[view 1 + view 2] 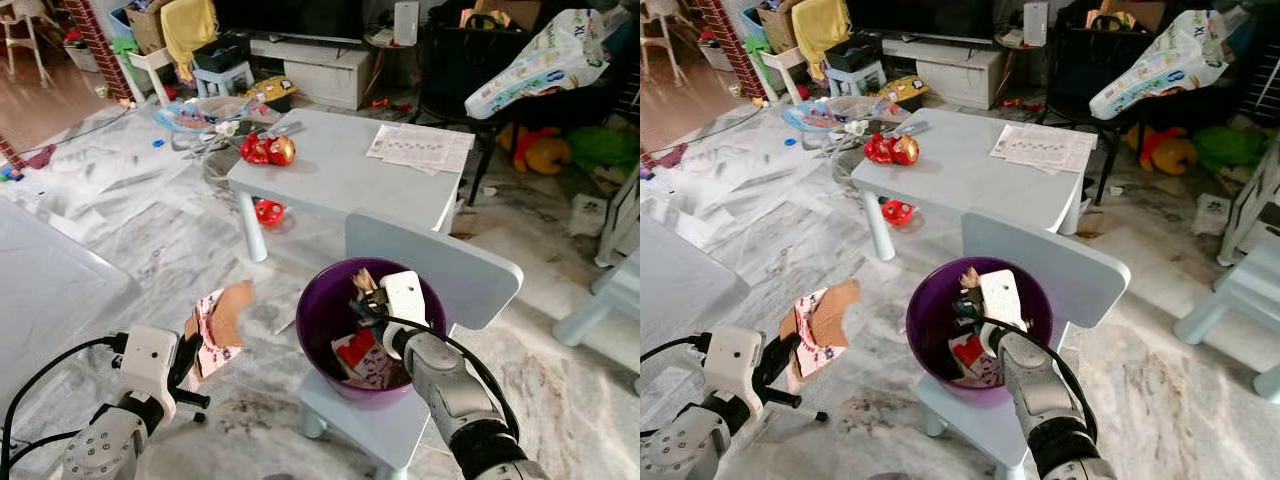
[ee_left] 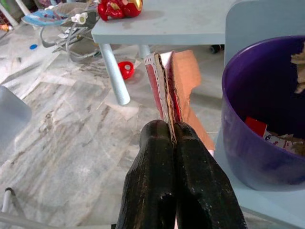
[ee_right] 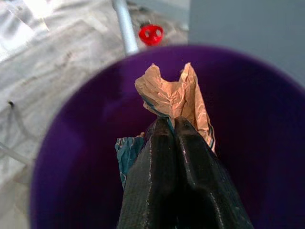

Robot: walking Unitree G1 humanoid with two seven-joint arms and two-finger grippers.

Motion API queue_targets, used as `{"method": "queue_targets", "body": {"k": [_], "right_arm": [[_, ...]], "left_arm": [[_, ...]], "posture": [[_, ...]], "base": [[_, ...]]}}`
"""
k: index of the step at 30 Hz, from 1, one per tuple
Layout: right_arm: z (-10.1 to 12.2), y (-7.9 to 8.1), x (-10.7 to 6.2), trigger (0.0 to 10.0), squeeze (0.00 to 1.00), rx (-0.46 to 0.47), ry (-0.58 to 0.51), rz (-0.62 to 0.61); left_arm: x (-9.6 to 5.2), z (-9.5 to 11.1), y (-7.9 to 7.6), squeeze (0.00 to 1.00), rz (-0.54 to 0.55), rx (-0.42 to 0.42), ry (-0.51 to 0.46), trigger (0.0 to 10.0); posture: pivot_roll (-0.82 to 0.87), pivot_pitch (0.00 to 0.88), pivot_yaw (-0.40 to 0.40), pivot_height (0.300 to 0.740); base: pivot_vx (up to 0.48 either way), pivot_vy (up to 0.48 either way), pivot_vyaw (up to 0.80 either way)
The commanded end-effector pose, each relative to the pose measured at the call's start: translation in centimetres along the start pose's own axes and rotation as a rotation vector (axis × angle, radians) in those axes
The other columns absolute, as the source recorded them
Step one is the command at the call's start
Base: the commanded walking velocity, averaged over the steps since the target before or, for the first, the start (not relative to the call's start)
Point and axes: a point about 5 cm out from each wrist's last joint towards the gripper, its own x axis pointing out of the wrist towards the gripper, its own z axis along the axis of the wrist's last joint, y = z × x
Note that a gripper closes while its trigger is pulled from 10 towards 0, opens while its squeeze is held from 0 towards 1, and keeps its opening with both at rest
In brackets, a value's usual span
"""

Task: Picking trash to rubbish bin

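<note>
Right end effector [image 1: 368, 296] pinches paper [image 3: 174, 98] over bin [image 1: 325, 310]; left [image 2: 171, 136] clamps card [image 1: 217, 318] beside bin, could drop short

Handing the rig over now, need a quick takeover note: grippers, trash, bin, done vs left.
Right gripper: shut on crumpled paper, held over the purple bin, not released.
Left gripper: shut on a cardboard piece, held above the floor, to the left of the bin.
Bin sits on the small chair and already holds some trash.
Left: drop the paper, then bring the cardboard over and drop it. Red toy on the table; unclear whether it counts as trash.
</note>
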Motion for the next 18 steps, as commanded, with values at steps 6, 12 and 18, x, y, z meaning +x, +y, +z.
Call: {"method": "queue_targets", "body": {"k": [6, 12, 18], "right_arm": [[-0.01, -0.33, 0.85, 10.0, 1.00, 0.000, 0.071, -0.031], [-0.06, -0.53, 1.01, 10.0, 1.00, 0.003, 0.075, -0.065], [-0.49, -0.72, 0.92, 10.0, 1.00, -0.011, 0.082, -0.088]], "left_arm": [[0.81, 1.18, 0.45, 0.00, -0.014, 0.018, -0.018, 0.0], [0.84, 1.12, 0.33, 0.00, -0.005, 0.011, -0.024, 0.0], [1.07, 1.13, 0.20, 0.00, -0.001, 0.003, -0.029, 0.0]], "posture": [[0.10, 0.103, 0.140, 0.740], [0.10, 0.102, 0.124, 0.740], [0.09, 0.103, 0.111, 0.740]], "base": [[0.000, 0.000, 0.00], [0.000, 0.000, 0.00], [0.000, 0.000, 0.00]]}}
